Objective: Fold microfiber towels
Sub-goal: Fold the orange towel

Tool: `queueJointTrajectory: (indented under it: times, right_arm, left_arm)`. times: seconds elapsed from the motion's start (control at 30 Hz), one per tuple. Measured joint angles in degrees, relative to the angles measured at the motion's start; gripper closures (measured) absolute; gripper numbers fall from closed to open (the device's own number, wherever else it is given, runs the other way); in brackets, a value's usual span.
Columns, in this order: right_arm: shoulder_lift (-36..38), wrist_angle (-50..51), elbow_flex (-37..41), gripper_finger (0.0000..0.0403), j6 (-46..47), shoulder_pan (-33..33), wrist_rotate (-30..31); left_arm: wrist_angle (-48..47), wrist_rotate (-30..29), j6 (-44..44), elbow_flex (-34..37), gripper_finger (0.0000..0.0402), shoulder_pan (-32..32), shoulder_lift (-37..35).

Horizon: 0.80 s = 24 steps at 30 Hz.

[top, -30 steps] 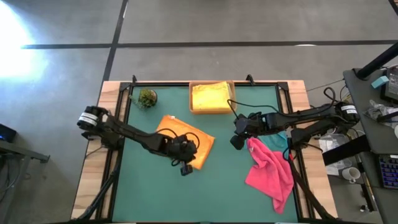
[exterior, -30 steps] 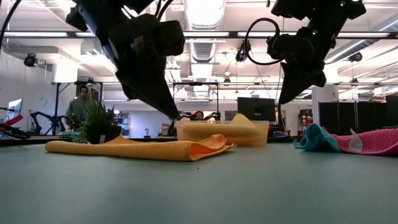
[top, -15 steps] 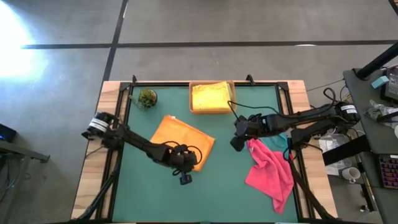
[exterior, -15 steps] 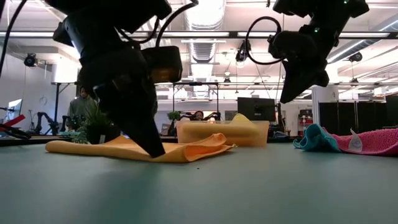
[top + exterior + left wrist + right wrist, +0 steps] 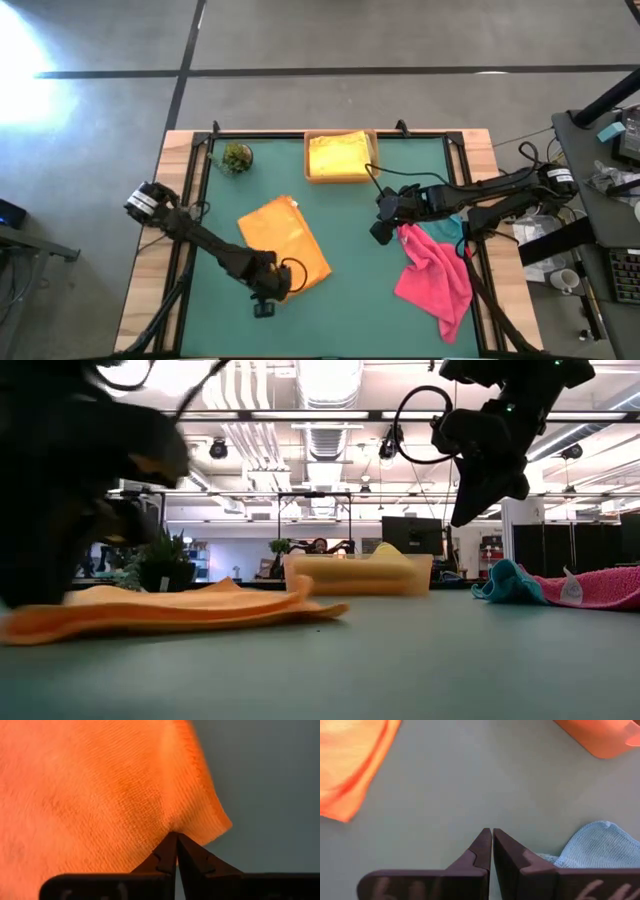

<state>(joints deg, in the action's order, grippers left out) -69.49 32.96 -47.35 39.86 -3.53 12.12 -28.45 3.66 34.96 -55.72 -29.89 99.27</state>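
A folded orange towel [image 5: 285, 243] lies flat on the green table, left of the middle. My left gripper [image 5: 280, 285] is shut, its tips down on the towel by its near corner. My right gripper [image 5: 378, 232] hangs shut above bare table right of the middle and touches nothing. Right of it, a pink towel [image 5: 436, 275] lies crumpled, partly over a teal towel [image 5: 452, 224]. At the far edge, a yellow towel [image 5: 338, 152] rests in the tan tray [image 5: 311, 176]. My left gripper presses its shut fingertips [image 5: 167, 851] down on the orange towel's top side, close to one corner [image 5: 212, 822]. The fingers come steeply from above. The cloth puckers around the tips, and the towel [image 5: 170, 610] lies flat on the table.
A small green plant ball [image 5: 237, 157] stands at the far left corner. Bare green table lies between the orange towel and the pink one, and along the near edge. Wooden rails [image 5: 165, 215] frame the table's sides.
My left gripper has come down onto the orange towel and gone toward the table's near-left, tipping steeper. It stayed shut. The towel has slid with it toward the near edge and turned about, still flat on the table.
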Motion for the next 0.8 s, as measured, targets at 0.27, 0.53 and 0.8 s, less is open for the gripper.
queueJointTrajectory:
  times: [0.27, 0.53, 0.8]
  right_arm:
    - [0.0, -0.38, 0.0, 0.0394, 0.02, 0.02, 0.0]
    - [0.0, -0.53, 0.0, 0.0394, 0.02, 0.02, 0.0]
    - [0.0, -1.47, 0.0, 0.0394, -1.93, 0.02, -0.02]
  left_arm:
    - [-12.2, 0.13, 0.76, 0.48, 0.04, -2.54, -3.14]
    - [-16.5, -0.22, 2.06, 0.46, 0.04, -2.47, -7.73]
    - [-23.38, -0.11, 5.01, -0.27, 0.04, -2.34, -13.32]
